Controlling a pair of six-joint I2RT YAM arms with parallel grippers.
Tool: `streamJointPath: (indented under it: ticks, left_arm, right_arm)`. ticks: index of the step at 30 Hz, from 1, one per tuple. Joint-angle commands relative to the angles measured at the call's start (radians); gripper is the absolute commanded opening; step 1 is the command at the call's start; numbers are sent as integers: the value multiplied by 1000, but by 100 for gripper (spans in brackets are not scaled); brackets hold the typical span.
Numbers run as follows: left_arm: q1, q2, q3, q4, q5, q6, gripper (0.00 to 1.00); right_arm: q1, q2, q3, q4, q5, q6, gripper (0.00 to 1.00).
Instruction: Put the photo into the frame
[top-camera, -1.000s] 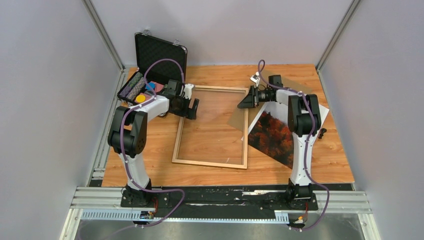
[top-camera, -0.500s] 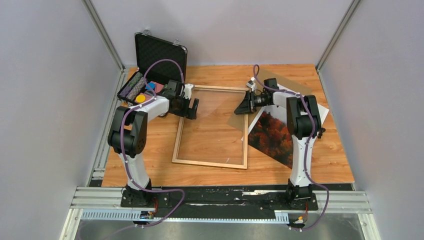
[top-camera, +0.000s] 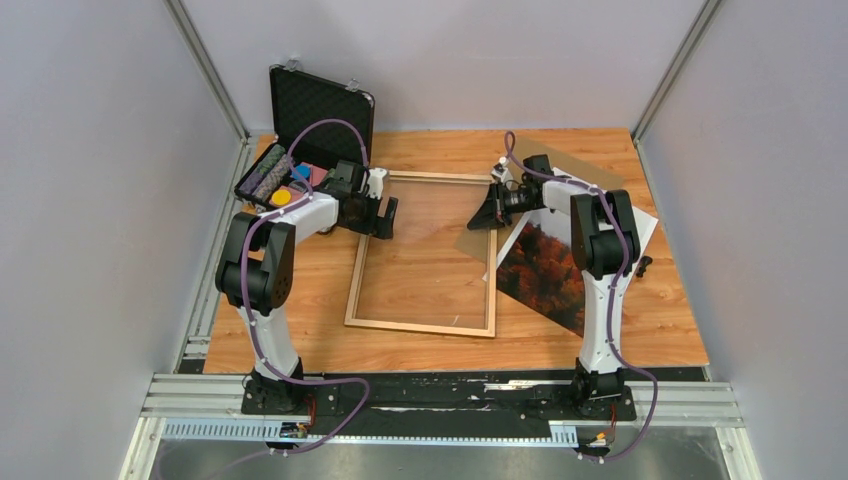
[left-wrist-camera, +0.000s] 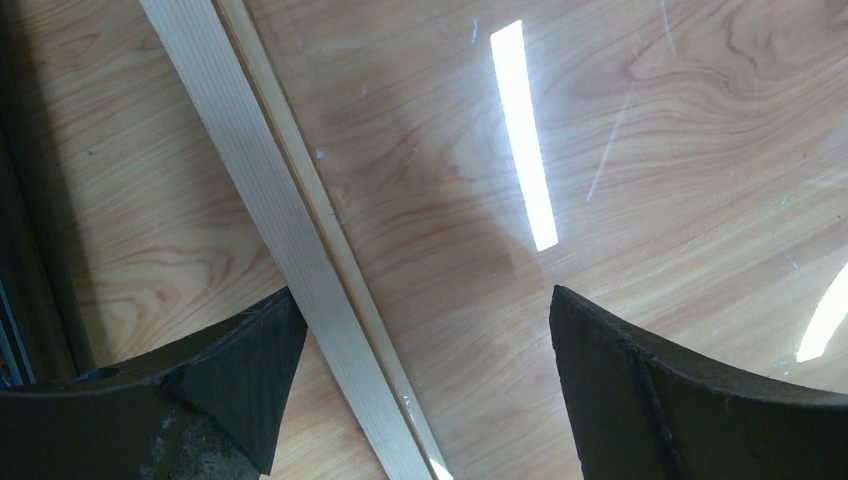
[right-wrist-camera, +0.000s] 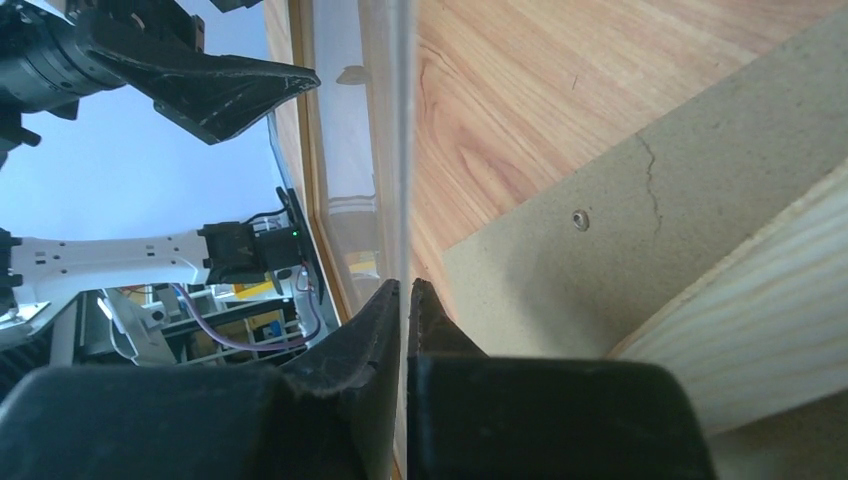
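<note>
The frame (top-camera: 420, 327) of thin light wood lies flat mid-table. The photo (top-camera: 545, 265) with orange-red trees lies face up to its right, partly beneath my right arm. My right gripper (top-camera: 476, 223) is near the frame's far right corner. In the right wrist view the right gripper (right-wrist-camera: 403, 287) is shut on the edge of a clear tinted sheet (right-wrist-camera: 385, 150), seen edge-on. That sheet's held edge is just inside the frame's right rail. My left gripper (top-camera: 385, 215) hangs open over the frame's left rail (left-wrist-camera: 270, 200), its fingers (left-wrist-camera: 250, 370) on either side, holding nothing.
A brown backing board (top-camera: 580, 172) lies at the back right under the photo's far end, and shows as a tan board (right-wrist-camera: 620, 220) in the right wrist view. An open black case (top-camera: 320, 105) with small coloured items (top-camera: 278, 185) stands at the back left.
The right gripper's jaws have closed onto the clear sheet's edge and its wrist has shifted slightly left. The left arm has not moved.
</note>
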Motion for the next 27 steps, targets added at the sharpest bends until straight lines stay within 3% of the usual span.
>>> streamJointPath:
  ticks: [1,7,14,27]
  left_arm:
    - [-6,-42,-11,39,27,-11,96]
    - [-6,-40,-14,41,30,-10,96]
    - [-6,-40,-16,41,35,-9,97]
    - [-6,-41,-41,63,81,-7,100]
  right_arm:
    - [5,-7,55,-9,-51,62,7]
    - [6,-1,58,-13,-90,83,13]
    - [5,20,65,-11,-142,142,0]
    - [6,2,13,115,-137,315,0]
